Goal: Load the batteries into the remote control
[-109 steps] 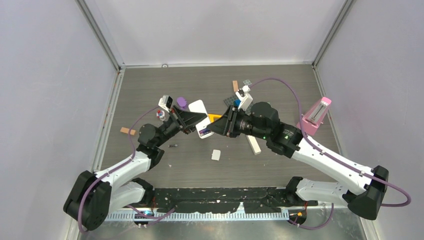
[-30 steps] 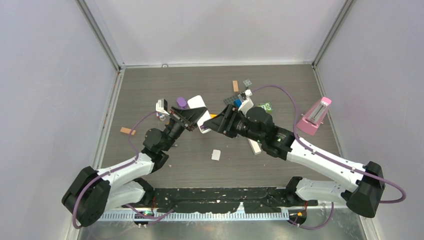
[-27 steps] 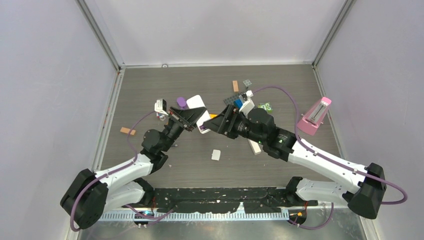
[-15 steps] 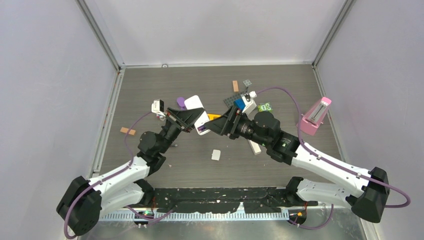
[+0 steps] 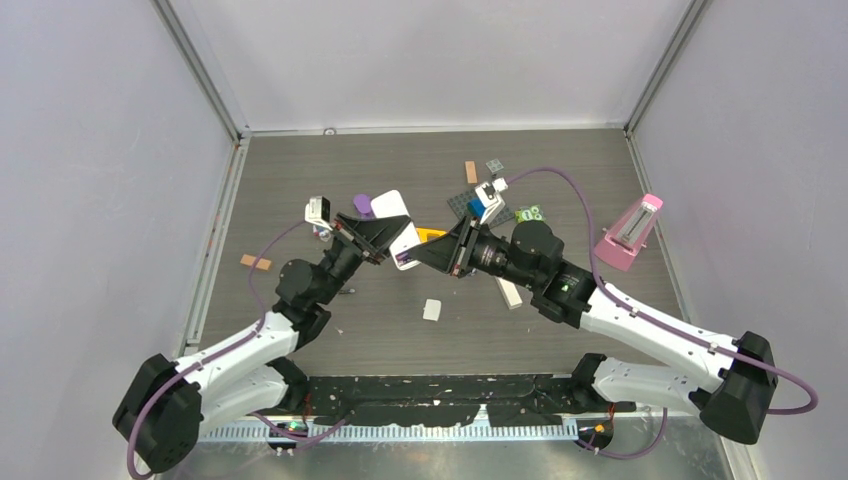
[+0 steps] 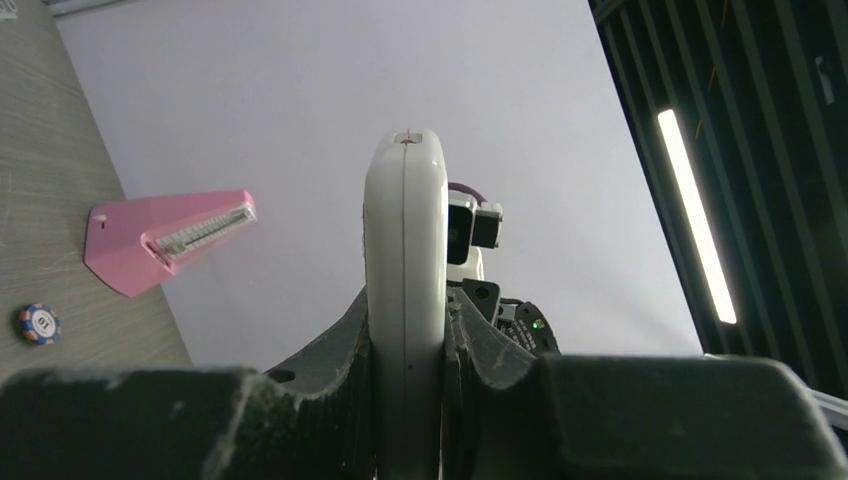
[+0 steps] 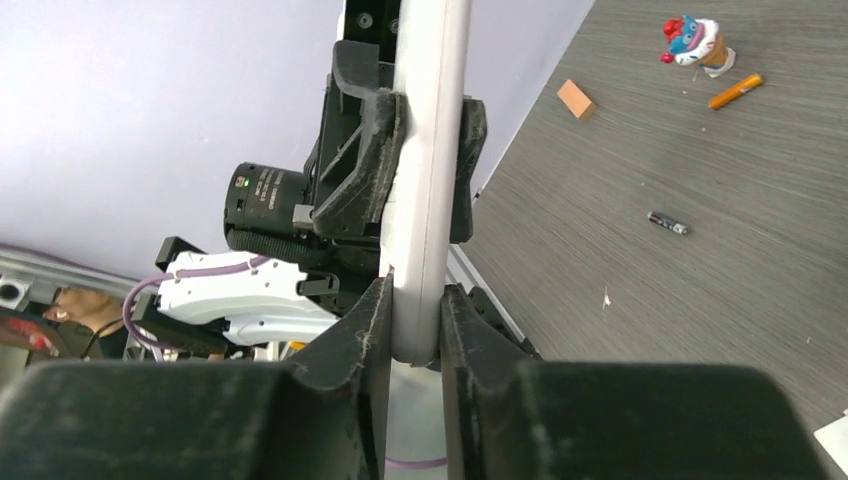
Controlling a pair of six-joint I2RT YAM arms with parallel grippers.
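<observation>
The left pincer (image 6: 405, 325) is clamped on the white remote (image 6: 405, 215). The remote stands edge-on between its fingers and juts out beyond their tips. The right pincer (image 7: 415, 315) faces it and is closed on the remote's other end, with a finger pressed to each flat face. The left pincer's grip sits just beyond on the same remote. Together they hold it up off the desk (image 5: 300, 180), midway between the two arms.

From above, a purple patch shows on the remote right where the two pincers meet. Whether anything is seated there cannot be told.

One slim dark battery (image 7: 667, 223) lies flat on the desk, to the right of the right pincer in its wrist view and well apart from the remote. Farther out from that pincer lie a tan block (image 7: 577, 99) and an orange stick (image 7: 735, 90), with a small colourful toy (image 7: 697, 42) just beside the stick.

Off to the left pincer's left, a round chip (image 6: 35, 323) lies on the desk, and a pink metronome (image 6: 165, 238) sits farther off.
</observation>
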